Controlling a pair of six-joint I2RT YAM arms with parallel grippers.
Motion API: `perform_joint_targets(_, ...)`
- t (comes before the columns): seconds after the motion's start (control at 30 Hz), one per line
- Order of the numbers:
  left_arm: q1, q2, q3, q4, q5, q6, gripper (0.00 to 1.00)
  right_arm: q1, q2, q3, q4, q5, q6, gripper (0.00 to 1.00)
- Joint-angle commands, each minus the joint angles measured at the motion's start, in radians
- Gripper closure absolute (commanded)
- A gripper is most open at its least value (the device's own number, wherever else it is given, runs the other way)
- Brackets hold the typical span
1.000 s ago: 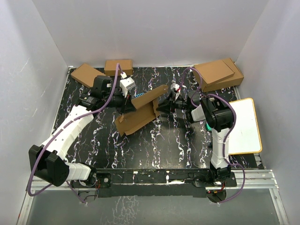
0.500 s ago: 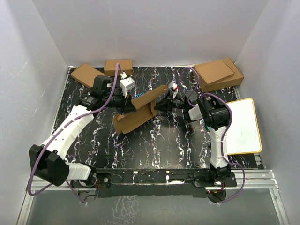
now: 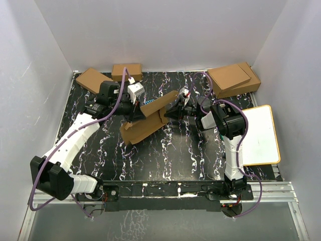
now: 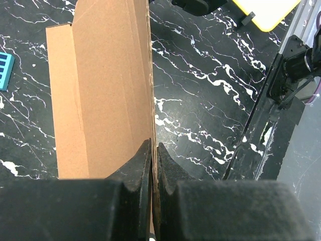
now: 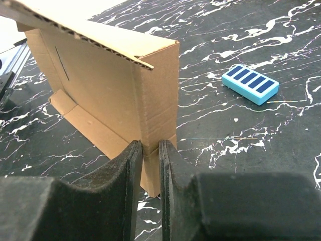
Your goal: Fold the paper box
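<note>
Left tool (image 4: 153,173) is clamped shut on the near edge of the paper box (image 4: 100,85), which stands half-folded on the middle of the desk (image 3: 175,155); at its farther right end, right tool (image 5: 146,155) straddles a corner, jaws narrow, though I cannot tell if it grips

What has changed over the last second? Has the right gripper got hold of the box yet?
The right gripper moved left and closed in on the right end panel of the box, which now sits pinched between its fingers. The box was pushed slightly left. The left gripper stays shut on the box's edge, and the stacked boxes at the back right have not moved.
</note>
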Motion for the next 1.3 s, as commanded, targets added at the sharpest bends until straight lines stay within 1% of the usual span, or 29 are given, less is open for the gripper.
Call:
perform_joint_targets(0.0,-0.004,-0.045,0.008,0.047,0.044,-0.001,1.00,0.040,-0.009,0.019,0.053,-0.041,-0.011,0.92)
perform_joint_targets(0.1,-0.003,-0.056,0.001,0.055,0.032,-0.012,1.00,0.040,-0.018,0.012,0.057,-0.037,-0.010,0.92)
perform_joint_targets(0.2,-0.003,-0.074,-0.007,0.078,-0.011,-0.036,1.00,0.040,-0.032,0.008,0.059,-0.032,-0.008,0.92)
perform_joint_targets(0.33,-0.002,-0.114,-0.028,0.132,-0.147,-0.096,1.00,0.040,-0.061,0.003,0.032,-0.012,-0.006,0.92)
perform_joint_targets(0.43,0.000,-0.148,-0.049,0.180,-0.241,-0.147,1.00,0.040,-0.097,0.008,-0.033,-0.003,-0.022,0.92)
perform_joint_targets(0.47,0.000,-0.160,-0.056,0.195,-0.260,-0.166,0.96,0.040,-0.112,0.014,-0.076,0.002,-0.040,0.92)
perform_joint_targets(0.57,0.000,-0.194,-0.085,0.238,-0.314,-0.212,0.79,0.040,-0.156,0.035,-0.246,0.021,-0.116,0.92)
perform_joint_targets(0.7,0.000,-0.228,-0.118,0.255,-0.379,-0.250,0.51,0.040,-0.223,0.082,-0.601,0.058,-0.280,0.92)
perform_joint_targets(0.8,0.000,-0.254,-0.142,0.255,-0.441,-0.287,0.33,0.038,-0.274,0.112,-0.843,0.098,-0.406,0.92)
perform_joint_targets(0.87,0.001,-0.278,-0.162,0.268,-0.469,-0.326,0.23,0.035,-0.302,0.140,-1.000,0.126,-0.482,0.92)
perform_joint_targets(0.93,0.001,-0.299,-0.187,0.286,-0.478,-0.373,0.17,0.029,-0.328,0.170,-1.153,0.164,-0.558,0.92)
perform_joint_targets(1.07,0.001,-0.342,-0.237,0.313,-0.483,-0.485,0.11,0.015,-0.360,0.217,-1.480,0.226,-0.695,0.92)
perform_joint_targets(1.17,0.001,-0.394,-0.286,0.335,-0.508,-0.559,0.07,0.007,-0.392,0.217,-1.608,0.292,-0.750,0.92)
perform_joint_targets(1.23,0.001,-0.433,-0.324,0.362,-0.519,-0.604,0.03,0.002,-0.410,0.206,-1.647,0.340,-0.753,0.92)
perform_joint_targets(1.27,0.001,-0.456,-0.354,0.379,-0.518,-0.630,0.03,0.000,-0.413,0.204,-1.665,0.365,-0.747,0.92)
